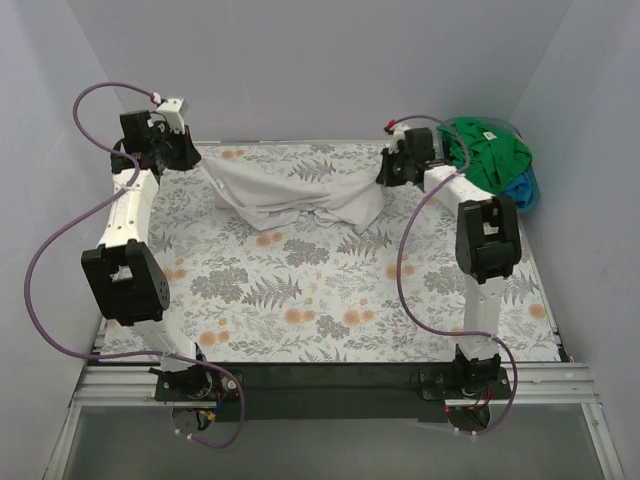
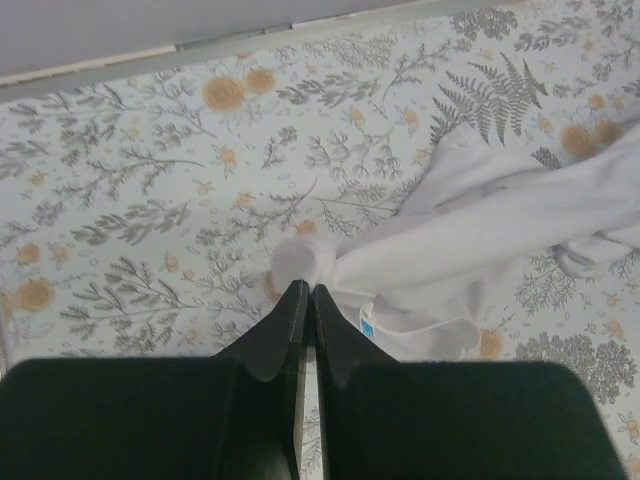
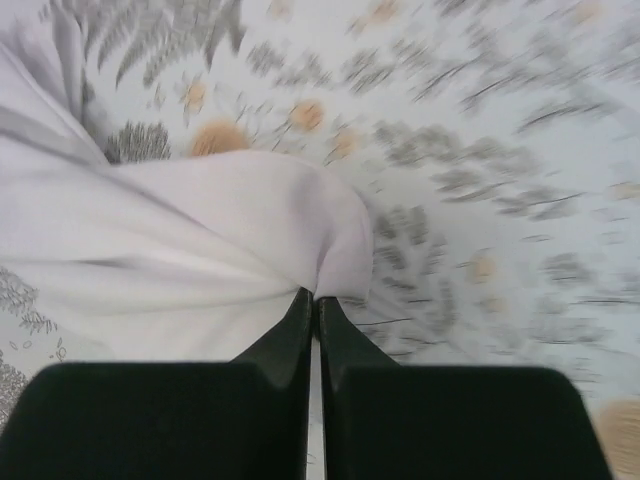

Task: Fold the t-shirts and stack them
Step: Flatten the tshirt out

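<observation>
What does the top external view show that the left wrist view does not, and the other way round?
Only the top external view shows the right gripper holding the far end of the white t-shirt, and the green t-shirt heaped with the blue t-shirt in the far right corner. Only the left wrist view shows, up close, the left gripper shut on a bunched corner of the white shirt, with a small blue label beside it. Both show the white t-shirt above the floral table cloth.
</observation>
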